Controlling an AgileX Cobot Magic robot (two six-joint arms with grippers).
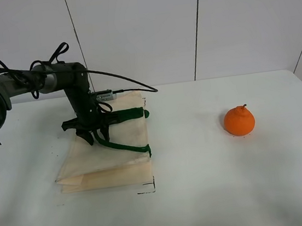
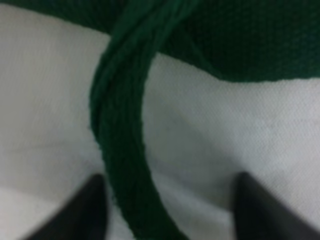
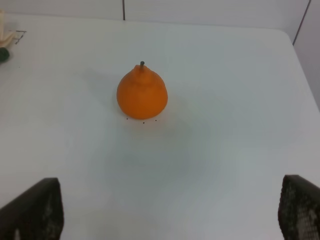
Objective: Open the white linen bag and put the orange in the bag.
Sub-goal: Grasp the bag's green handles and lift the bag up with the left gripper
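The white linen bag lies flat on the table, left of centre, with its dark green strap handles on top. My left gripper hangs over the bag, open, its fingertips on either side of a green strap that runs between them over the cloth. The orange stands alone at the right, stem up. In the right wrist view the orange sits ahead of my right gripper, which is open wide and empty. The right arm does not show in the exterior high view.
A white table carries everything, with a panelled wall behind. Small black corner marks sit at the bag's front edge. A black cable loops from the left arm over the bag's far end.
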